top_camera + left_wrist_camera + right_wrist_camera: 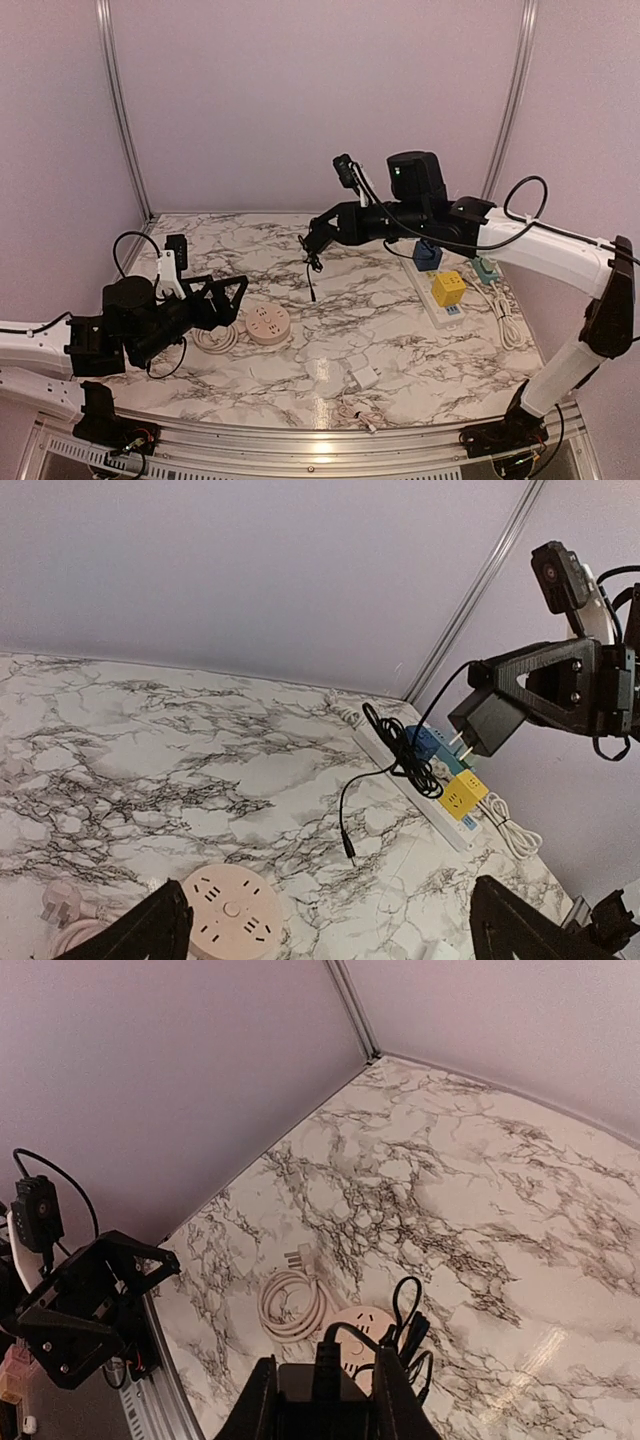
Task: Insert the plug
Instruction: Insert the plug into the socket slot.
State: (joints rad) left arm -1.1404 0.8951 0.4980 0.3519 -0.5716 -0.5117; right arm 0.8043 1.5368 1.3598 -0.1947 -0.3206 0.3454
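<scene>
Black plug [485, 722], boxy and smooth, with two small metal pins poking out. Hangs up in the air over the table [330, 335], well apart from every socket. Pinched tight between the two fingers of the right gripper [312, 238]. Trails a thin black cord [345, 810], bunched in loops close to the plug, with the loose end dangling well above the tabletop.

Lower and to the left, a round pink socket [267, 325], flat like a cookie, dotted with little holes, lying on the table. Just beside it, a pale cord [215, 338] rolled up in rings.

Left gripper [240, 300] high in the air, left of the round socket, black fingers spread wide apart, holding nothing.

Over on the right, a long white power strip [432, 300] with a yellow block [448, 288] and a blue block [428, 256] stuck in it. Near the front, a small white square adapter [362, 377] lying alone.

Table hard and shiny, white with dark wiggly lines like marble. Plain pale purple walls [300, 100] all around.
</scene>
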